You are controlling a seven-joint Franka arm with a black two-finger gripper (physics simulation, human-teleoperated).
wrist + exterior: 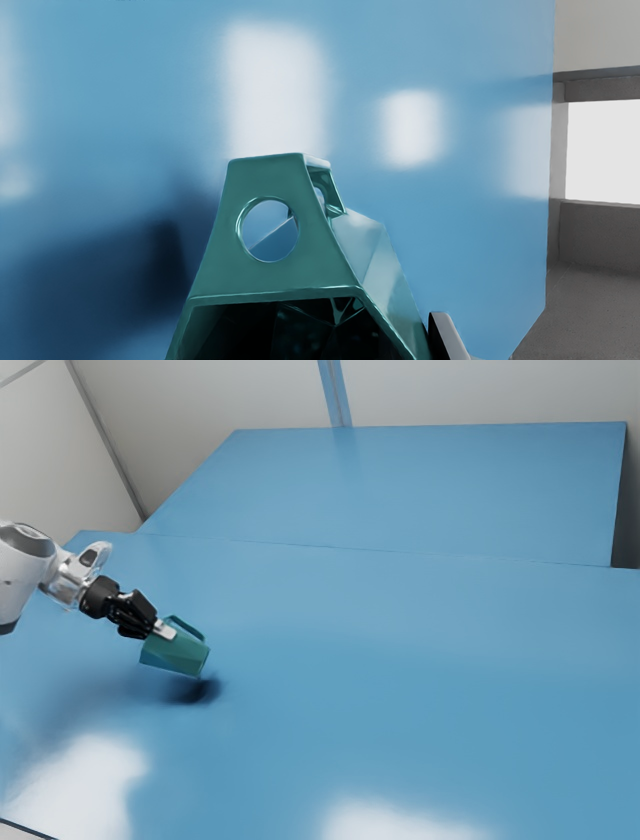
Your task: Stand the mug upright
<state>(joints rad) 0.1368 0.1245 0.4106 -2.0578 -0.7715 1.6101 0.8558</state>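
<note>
From the exterior view's left, the claw grips the mug just above the table — tilted, mouth toward the claw, long axis slanting away; righting it likely means swinging its base beneath the mouth.

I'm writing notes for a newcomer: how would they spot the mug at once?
Start with the big blue table and the white arm at the exterior view's left. Follow the arm to its black gripper; the mug is tilted at its fingertips. Its green, angular body and looped handle set it apart from black gripper and blue table.
</note>
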